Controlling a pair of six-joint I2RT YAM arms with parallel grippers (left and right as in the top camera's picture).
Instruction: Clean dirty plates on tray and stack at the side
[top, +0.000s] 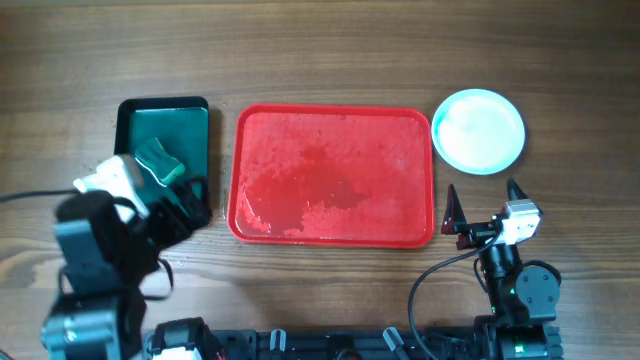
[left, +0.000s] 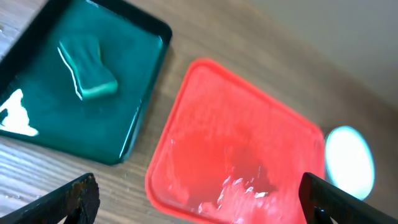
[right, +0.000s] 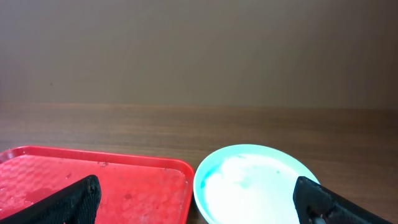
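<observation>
The red tray (top: 333, 176) lies mid-table and holds no plates; its surface looks wet. It also shows in the left wrist view (left: 236, 149) and the right wrist view (right: 124, 180). A stack of plates (top: 479, 131) sits on the table to the right of the tray, turquoise rim with a white top; I cannot tell how many are in it. It shows in the right wrist view (right: 252, 183) and the left wrist view (left: 349, 160). My left gripper (top: 190, 205) is open and empty near the tray's front left corner. My right gripper (top: 482, 205) is open and empty, in front of the plates.
A dark green black-rimmed tray (top: 163, 125) stands left of the red tray with a green sponge (top: 160, 160) on it; both show in the left wrist view, tray (left: 37, 93) and sponge (left: 88, 67). Cables run along the table's front edge.
</observation>
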